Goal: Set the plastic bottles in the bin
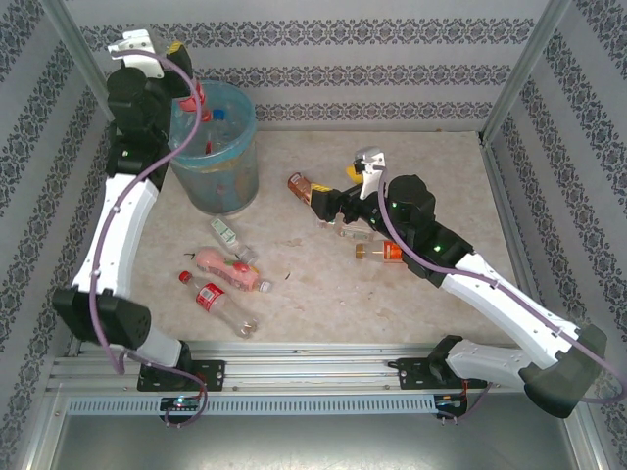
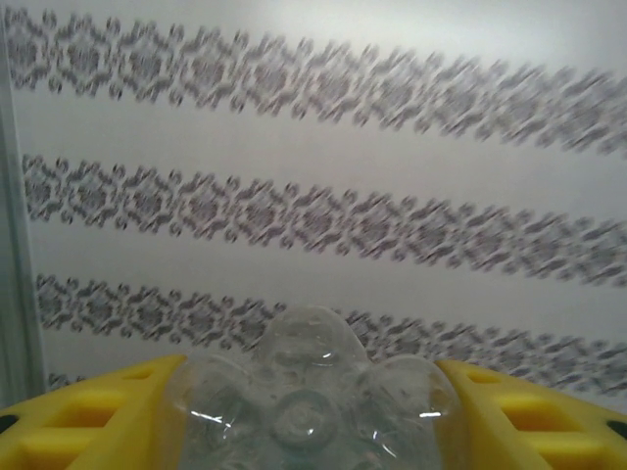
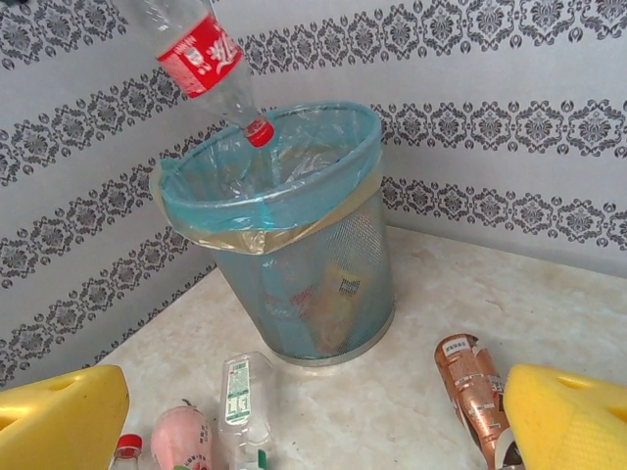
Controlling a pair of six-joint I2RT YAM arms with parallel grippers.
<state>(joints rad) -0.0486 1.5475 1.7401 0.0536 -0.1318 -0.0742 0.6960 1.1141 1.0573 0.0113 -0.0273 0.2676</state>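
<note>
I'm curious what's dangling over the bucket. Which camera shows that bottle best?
The right wrist view: the red-labelled bottle hangs cap-down above the bin, seen side-on. The left wrist view shows its clear base between yellow fingers; the top view, a red glimpse beside the arm.

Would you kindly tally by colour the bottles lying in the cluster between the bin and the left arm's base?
Pink bottle: 1
Clear bottle with red label: 1
Clear bottle with green-and-white label: 1
Total: 3
</note>
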